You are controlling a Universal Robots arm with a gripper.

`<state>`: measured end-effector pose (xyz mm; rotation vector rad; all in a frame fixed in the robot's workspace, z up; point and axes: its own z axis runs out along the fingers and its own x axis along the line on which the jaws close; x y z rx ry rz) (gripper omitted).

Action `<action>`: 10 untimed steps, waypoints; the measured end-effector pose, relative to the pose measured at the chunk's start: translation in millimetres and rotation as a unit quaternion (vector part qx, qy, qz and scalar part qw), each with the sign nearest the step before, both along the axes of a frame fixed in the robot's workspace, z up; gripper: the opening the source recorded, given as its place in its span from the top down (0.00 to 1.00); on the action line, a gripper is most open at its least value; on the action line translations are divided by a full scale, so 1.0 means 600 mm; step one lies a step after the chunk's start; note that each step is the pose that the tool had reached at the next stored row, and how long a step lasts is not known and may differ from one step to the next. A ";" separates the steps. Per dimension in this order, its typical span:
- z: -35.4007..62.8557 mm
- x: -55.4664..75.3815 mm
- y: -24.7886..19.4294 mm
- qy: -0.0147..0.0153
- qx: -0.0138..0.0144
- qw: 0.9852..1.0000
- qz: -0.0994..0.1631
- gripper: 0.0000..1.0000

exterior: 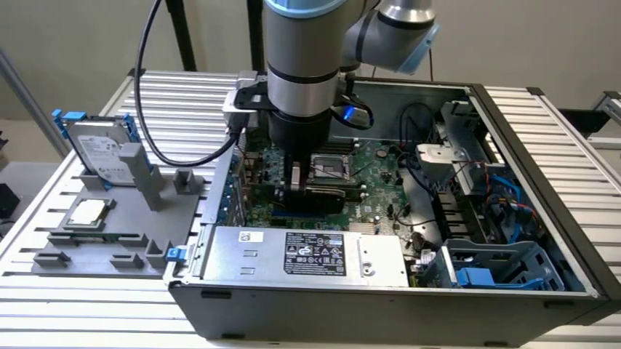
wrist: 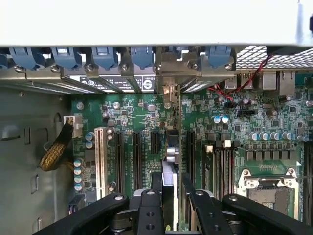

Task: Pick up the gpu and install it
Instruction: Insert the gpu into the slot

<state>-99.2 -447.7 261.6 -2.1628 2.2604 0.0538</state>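
Here, thin flat gpu (wrist: 171,159), black tool (wrist: 172,185) clamped

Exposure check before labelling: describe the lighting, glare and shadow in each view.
Exterior view: even light, no glare; the arm shades the motherboard under it. Wrist view: a washed-out white band beyond the case's rear wall; the gripper and the gpu it grips look dark.

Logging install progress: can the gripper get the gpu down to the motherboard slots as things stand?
Probably yes. The case lies open on its side, and the gripper holds the gpu edge-on over the slots, with nothing visibly between.
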 end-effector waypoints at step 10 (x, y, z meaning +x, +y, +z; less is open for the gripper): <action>-0.008 0.000 0.0002 0.001 0.000 1.000 0.000 1.00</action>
